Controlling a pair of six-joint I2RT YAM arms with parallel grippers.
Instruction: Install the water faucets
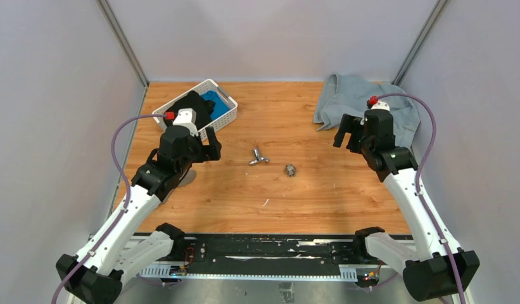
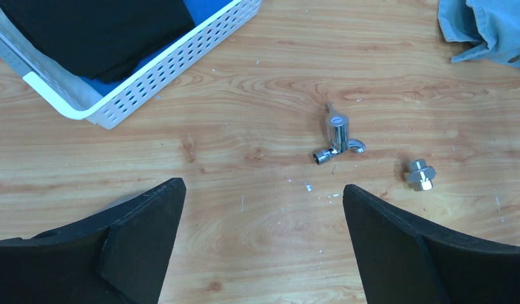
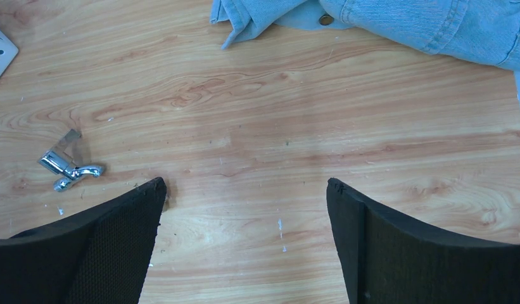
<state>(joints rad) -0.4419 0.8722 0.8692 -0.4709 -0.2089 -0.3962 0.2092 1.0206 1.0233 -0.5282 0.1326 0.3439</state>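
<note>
tap and nut: laid near each other but apart, mid-table, neither held. left gripper: spread wide, nothing gripped, positioned above the wood just short of the tap. right gripper: spread wide, nothing gripped. basket and cloth: set at the far corners.

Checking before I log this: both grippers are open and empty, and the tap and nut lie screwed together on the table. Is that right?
Not quite. The tap and nut lie apart on the table, not screwed together; the left wrist view shows bare wood between them. The left gripper and right gripper are open and empty, as you said.
</note>
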